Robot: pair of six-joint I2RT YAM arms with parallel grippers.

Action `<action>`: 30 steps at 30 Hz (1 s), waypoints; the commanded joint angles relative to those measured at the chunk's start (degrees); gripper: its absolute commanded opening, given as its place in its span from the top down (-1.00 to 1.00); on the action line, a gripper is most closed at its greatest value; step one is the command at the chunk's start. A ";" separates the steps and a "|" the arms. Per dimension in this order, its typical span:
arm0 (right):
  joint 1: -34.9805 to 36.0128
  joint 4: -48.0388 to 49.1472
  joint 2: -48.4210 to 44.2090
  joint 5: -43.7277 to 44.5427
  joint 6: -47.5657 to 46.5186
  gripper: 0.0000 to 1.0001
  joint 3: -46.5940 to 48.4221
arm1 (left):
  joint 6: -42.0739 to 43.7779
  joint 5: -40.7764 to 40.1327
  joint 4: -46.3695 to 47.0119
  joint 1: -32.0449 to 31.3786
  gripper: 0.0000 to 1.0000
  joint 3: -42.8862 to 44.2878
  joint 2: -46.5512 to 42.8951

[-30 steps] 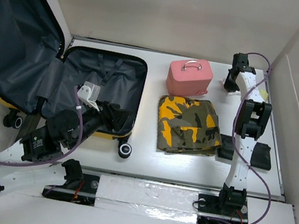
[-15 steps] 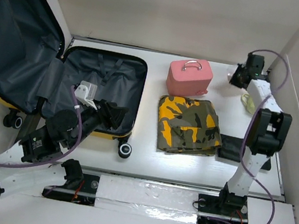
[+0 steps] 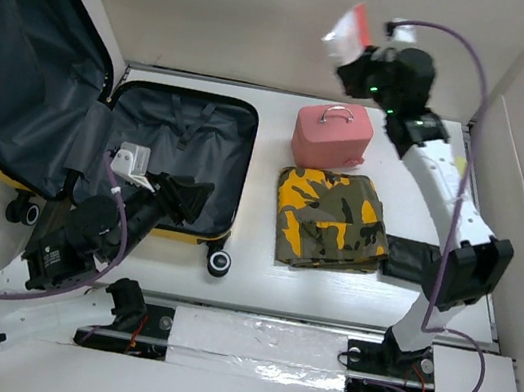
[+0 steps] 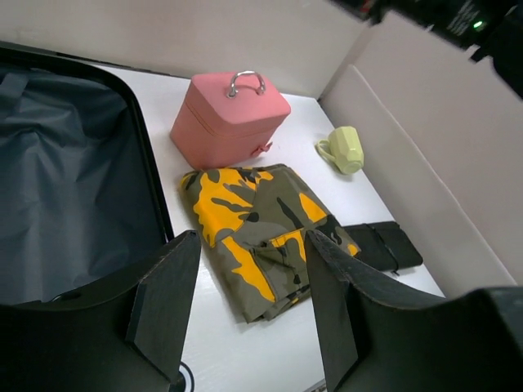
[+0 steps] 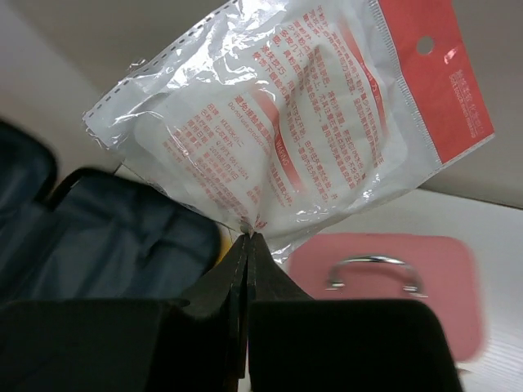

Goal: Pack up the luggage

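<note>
Luggage, the large yellow hard-shell suitcase with black zipper trim and dark grey fabric lining, lies open on the left part of the white table. Its base is flat with the lining facing up, and its lid leans back further left. I see nothing in the base yet. My left tool hovers over the near edge of that base with its fingers spread and nothing between them. It is the nearer arm, but it carries nothing to put in. My right tool is clamped tight on the lower edge of a clear plastic packet with a red header strip and red print. The packet stands up above the fingertips, raised high over the far side of the table, just beyond the small pink box-shaped case with a metal handle. From that tool the open base lies to the left and lower down, with the pink case below the path. I judge the carry should run leftward and then descend over the lining. A folded orange-and-green camouflage cloth, a flat black pouch and a pale green cup sit on the right part of the table, unpacked.
</note>
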 commanded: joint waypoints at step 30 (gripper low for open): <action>-16.26 0.58 -50.86 11.82 9.65 1.00 -53.28 | 0.84 10.18 21.97 -12.06 -0.03 7.31 38.41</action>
